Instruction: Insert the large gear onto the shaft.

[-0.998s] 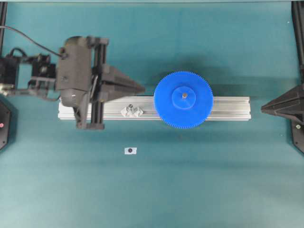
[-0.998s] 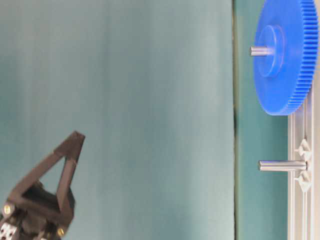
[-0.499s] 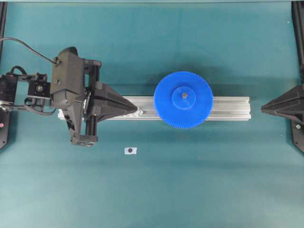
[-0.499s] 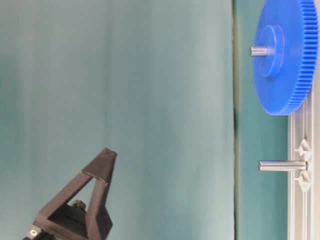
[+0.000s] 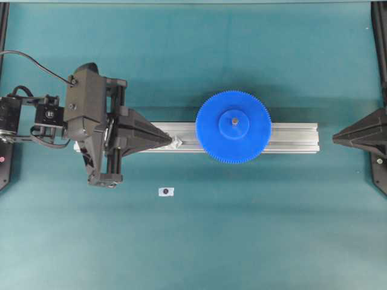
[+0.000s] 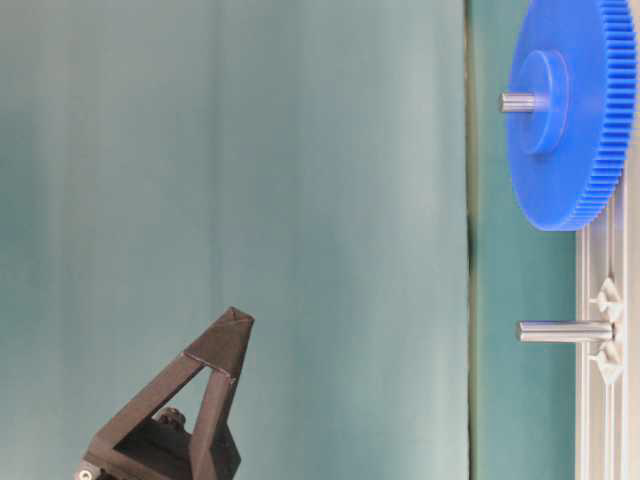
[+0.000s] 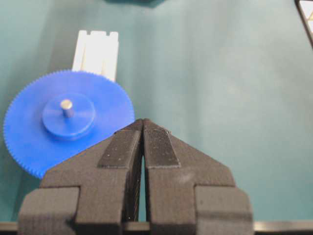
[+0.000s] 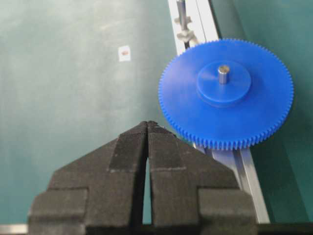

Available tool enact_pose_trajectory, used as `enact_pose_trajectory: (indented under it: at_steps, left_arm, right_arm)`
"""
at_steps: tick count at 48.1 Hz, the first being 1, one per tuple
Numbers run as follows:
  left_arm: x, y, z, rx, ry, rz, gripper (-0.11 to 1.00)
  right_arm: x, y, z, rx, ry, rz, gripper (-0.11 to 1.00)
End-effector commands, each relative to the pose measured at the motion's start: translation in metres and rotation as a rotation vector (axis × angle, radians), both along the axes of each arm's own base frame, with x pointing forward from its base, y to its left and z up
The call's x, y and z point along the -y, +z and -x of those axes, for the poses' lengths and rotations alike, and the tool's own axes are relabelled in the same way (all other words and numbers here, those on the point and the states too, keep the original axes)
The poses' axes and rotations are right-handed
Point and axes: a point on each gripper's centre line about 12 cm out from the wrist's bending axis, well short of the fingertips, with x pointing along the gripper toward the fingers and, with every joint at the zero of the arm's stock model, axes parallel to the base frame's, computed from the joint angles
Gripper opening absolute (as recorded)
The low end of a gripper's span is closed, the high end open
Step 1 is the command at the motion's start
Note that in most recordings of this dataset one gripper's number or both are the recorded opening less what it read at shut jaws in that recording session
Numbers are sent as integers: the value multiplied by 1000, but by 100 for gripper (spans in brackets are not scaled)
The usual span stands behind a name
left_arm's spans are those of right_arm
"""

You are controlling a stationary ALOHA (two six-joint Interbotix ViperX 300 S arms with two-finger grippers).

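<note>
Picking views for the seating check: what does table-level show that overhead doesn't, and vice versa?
Only table-level: side profile. The shaft pokes out past the hub of the large gear; the spare pin shows its full length.

Only overhead: both arms' shut hands, left hand over the spare pin's spot, right hand off the far end of the rail; small marker on the mat.

Both: gear on shaft, rail, left hand.

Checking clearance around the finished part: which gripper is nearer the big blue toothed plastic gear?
Left. The left gripper sits shut over the rail, just short of the gear's rim; the right gripper, also shut, waits farther off.
</note>
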Motion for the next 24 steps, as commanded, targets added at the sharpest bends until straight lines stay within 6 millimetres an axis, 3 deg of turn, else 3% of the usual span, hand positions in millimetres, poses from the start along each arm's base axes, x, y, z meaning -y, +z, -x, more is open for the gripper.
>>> enact_pose_trajectory:
  at_steps: [1,24]
  left_arm:
    - [2,9,0,31,-6,-2,-1]
    - [2,6,-4,22,-7,-2,-1]
  right_arm:
    - [0,10,-2,23,-1,-4,6]
    - [0,8,-2,18,-1,-4,6]
